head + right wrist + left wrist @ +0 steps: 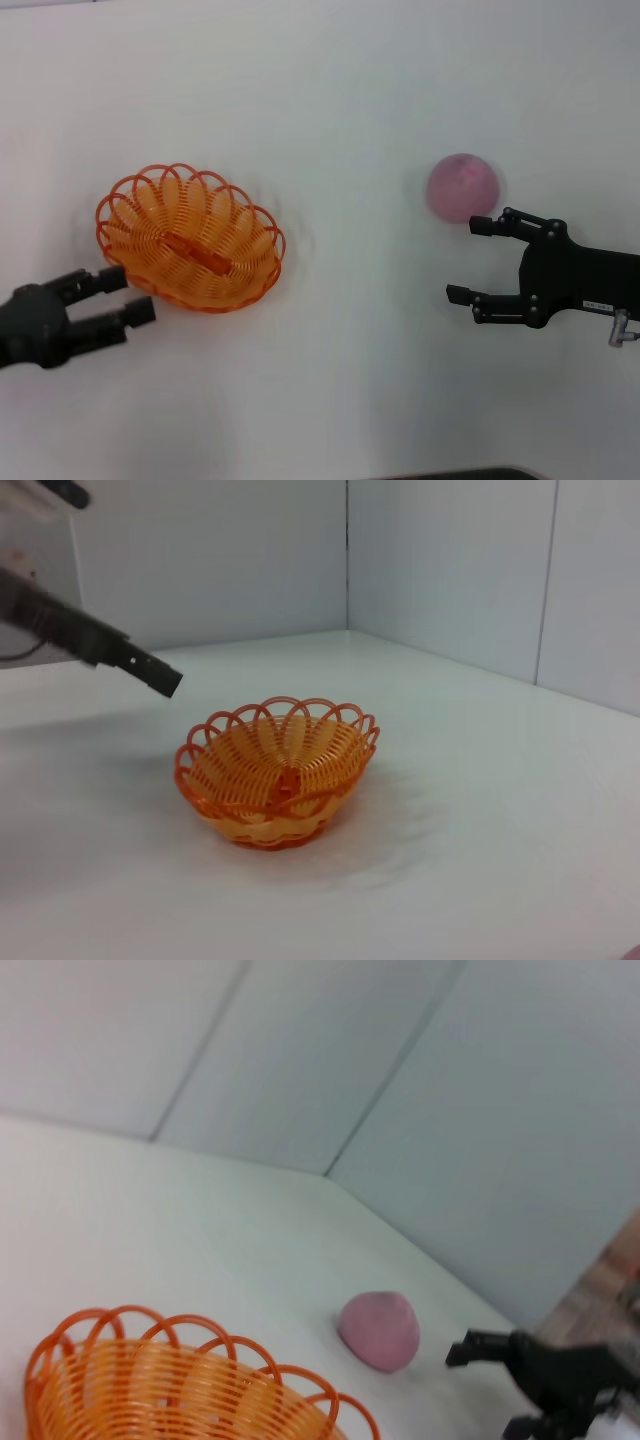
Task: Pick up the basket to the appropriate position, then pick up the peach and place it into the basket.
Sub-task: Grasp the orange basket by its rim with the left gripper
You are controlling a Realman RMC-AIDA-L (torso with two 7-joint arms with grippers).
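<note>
the basket (190, 238) is sitting upright on the white table (340, 380), holding nothing. the peach (463, 187) is lying well apart, outside it. the left gripper (125, 296), fingers apart, is hovering just beside the basket's rim. the right gripper (472, 259), fingers spread, is hovering near the peach.

Left gripper (125, 295) low at left, fingers parted, right gripper (470, 258) at right, fingers spread wide, both pointing inward

White tabletop (330, 90), plain and matte. Pale grey panel walls (450, 560) behind with thin vertical seams, meeting at a corner. Even, soft light, faint shadows.
</note>
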